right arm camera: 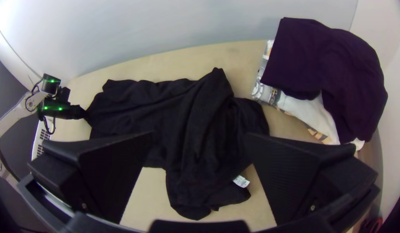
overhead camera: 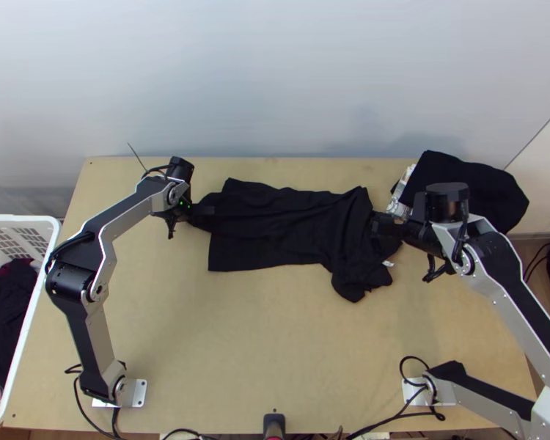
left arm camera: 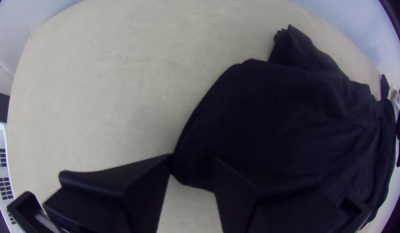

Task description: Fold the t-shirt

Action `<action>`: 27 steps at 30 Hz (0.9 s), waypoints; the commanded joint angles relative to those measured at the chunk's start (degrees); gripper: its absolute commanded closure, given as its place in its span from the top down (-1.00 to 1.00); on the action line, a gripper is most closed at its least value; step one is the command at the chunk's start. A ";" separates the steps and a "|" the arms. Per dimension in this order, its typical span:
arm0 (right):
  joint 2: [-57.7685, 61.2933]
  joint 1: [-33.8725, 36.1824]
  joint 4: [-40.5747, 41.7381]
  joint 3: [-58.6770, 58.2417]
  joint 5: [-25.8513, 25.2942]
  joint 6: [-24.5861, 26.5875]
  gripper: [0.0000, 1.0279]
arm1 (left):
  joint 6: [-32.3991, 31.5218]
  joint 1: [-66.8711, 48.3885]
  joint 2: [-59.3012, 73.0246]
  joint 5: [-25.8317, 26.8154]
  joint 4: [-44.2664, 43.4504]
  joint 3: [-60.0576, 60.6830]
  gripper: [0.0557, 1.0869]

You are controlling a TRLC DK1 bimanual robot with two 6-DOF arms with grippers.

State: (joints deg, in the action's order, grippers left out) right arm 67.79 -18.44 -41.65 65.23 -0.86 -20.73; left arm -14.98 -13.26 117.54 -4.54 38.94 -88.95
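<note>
Found the black t-shirt point(overhead camera: 275, 227) laid crosswise on the far half of the wooden table point(overhead camera: 224, 352) — flatter to the left, bunched to the right, with a white label point(right arm camera: 241, 181). Saw the left gripper point(overhead camera: 204, 210) at the left end, fingers slightly spread with cloth between; saw the right gripper point(overhead camera: 380, 224) over the bunched part, fingers wide apart. Noted a dark purple garment point(right arm camera: 325, 64) on printed cloth point(right arm camera: 303, 110) at far right.
</note>
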 commanded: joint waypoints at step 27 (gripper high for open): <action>8.94 -6.44 3.59 -18.47 12.20 -3.79 0.81 | 2.68 -3.00 -14.09 -2.14 -2.20 1.41 -0.92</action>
State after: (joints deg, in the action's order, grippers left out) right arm 73.76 -25.71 -41.54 48.66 10.61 -24.21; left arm -12.58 -16.36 105.19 -6.20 36.71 -87.57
